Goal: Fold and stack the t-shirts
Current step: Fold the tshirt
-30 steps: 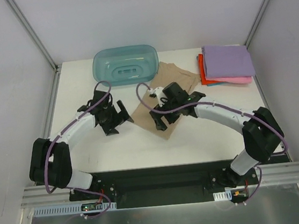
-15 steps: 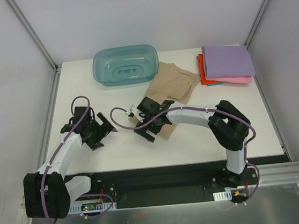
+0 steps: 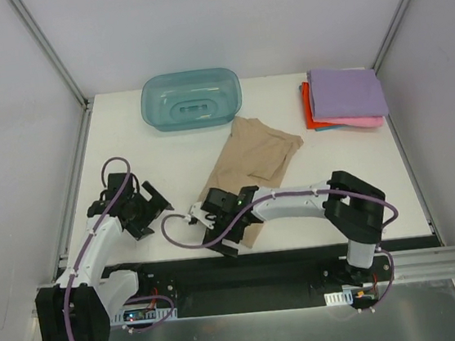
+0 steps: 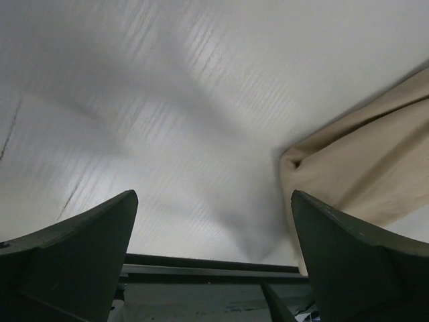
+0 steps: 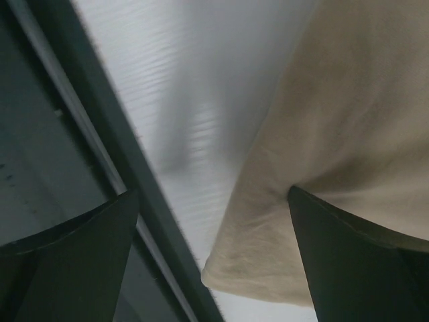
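Left claw (image 3: 137, 207) sits on my left, nearer me than the tub (image 3: 151, 105) and a little left of it. Its jaws are spread wide with nothing between them, only bare table (image 3: 169, 161) below in its wrist view and a corner of tan cloth off to one side. The tub stands at the far edge and I leave it out of the job. The tan shirt (image 3: 254, 155) starts just near-right of the tub and runs diagonally toward the near edge; it lies loose, rumpled and unfolded. Right claw (image 3: 217, 221) hovers at that shirt's near corner, well nearer me than the tub. Its jaws are released, with the hem showing between them in the wrist view, and nothing is pinched. I cannot tell whether a finger touches the cloth. Far right of the tub, along the same far edge, is the pile: purple shirt (image 3: 347, 91) on top, pink shirt (image 3: 353, 121) under it, red-orange shirt (image 3: 309, 112) showing at the pile's left side, blue shirt at the bottom. My reckoning is that four are folded and stacked, and the tan one needs folding and then placing on the pile.
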